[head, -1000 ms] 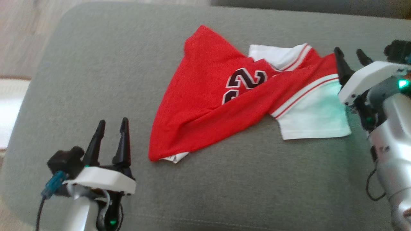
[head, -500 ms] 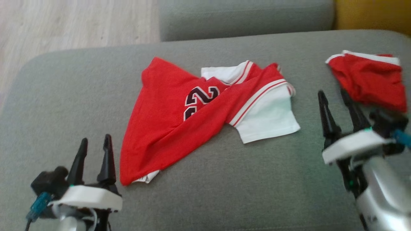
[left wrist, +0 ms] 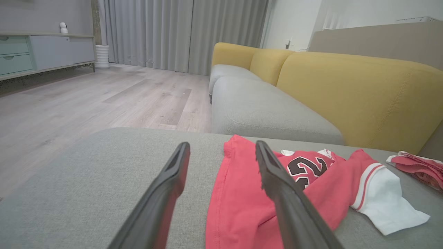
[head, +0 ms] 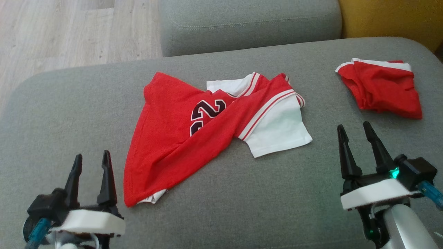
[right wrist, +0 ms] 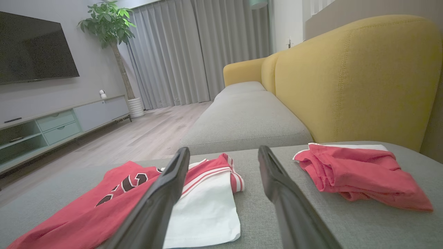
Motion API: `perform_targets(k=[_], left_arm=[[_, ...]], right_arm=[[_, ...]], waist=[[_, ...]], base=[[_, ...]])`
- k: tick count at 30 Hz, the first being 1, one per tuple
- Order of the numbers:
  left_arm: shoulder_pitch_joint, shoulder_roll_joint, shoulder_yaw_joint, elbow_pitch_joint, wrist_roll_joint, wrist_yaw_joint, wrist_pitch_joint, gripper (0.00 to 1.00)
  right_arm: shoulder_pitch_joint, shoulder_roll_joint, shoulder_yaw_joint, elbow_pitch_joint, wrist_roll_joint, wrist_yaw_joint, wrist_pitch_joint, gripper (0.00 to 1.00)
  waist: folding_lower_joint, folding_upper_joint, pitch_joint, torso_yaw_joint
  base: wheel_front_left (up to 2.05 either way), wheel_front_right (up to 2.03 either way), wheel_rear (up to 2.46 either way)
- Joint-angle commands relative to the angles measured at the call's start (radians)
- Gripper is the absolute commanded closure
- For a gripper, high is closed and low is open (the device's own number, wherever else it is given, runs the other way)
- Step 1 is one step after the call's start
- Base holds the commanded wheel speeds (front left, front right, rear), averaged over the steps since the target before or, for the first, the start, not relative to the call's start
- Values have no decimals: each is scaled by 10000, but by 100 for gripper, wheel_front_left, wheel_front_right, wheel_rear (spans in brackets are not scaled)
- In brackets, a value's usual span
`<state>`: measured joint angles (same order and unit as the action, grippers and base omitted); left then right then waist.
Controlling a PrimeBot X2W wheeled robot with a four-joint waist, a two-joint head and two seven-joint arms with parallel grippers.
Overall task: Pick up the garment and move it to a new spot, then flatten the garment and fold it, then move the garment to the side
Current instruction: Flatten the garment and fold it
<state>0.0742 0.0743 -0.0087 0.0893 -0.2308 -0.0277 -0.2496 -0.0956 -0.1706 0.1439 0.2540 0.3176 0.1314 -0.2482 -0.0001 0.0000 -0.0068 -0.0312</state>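
Here we are over the grey seat (head: 69, 114), and the jersey (head: 193, 138) lies crumpled mid-frame in the head view. Its red body is folded over itself, so the number is half swallowed: we read a 2 and a piece of another digit, no more. A white sleeve (head: 280, 131) with striped trim sticks out to the right. A white scrap peeks from under the hem at lower centre, and we can't tell which part it is.

Left hand (head: 92, 154), lower left: fingers spread wide with nothing between them, just beside the jersey's lower corner and clear of the cloth. The bottom edge cuts off its wrist. Right hand (head: 353, 125), lower right: wide too, empty, well apart from the sleeve.

At upper right there's a second red bundle (head: 380, 88) with white edging, bunched so tightly that we can't say what it is. A yellow backrest (head: 391, 17) is clipped by the top right corner.

In the left wrist view, the finger at frame right hides part of the jersey. In the right wrist view, the finger at frame left covers a strip of jersey and sleeve.
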Motion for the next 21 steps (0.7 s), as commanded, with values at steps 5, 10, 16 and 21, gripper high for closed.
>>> perform_targets(k=[5,10,16,21], left_arm=[[-318,-71,583,-222,169,-141,-122,0],[-355,-132,652,-61,229,-256,-122,0],[-342,-179,522,251,184,-416,-122,0],[-542,-147,-9,1037,-240,-683,799,0]], right_arm=[[-285,-45,152,-391,-39,-7,-134,0],[-285,-84,183,-315,13,-7,-134,0],[-459,-198,318,121,151,-7,-81,0],[-1324,-311,493,1115,490,-7,1295,0]], waist=[[1,0,-3,68],[1,0,16,151],[1,0,68,284],[1,0,413,416]], base=[[0,0,0],[0,0,0],[0,0,0],[0,0,0]])
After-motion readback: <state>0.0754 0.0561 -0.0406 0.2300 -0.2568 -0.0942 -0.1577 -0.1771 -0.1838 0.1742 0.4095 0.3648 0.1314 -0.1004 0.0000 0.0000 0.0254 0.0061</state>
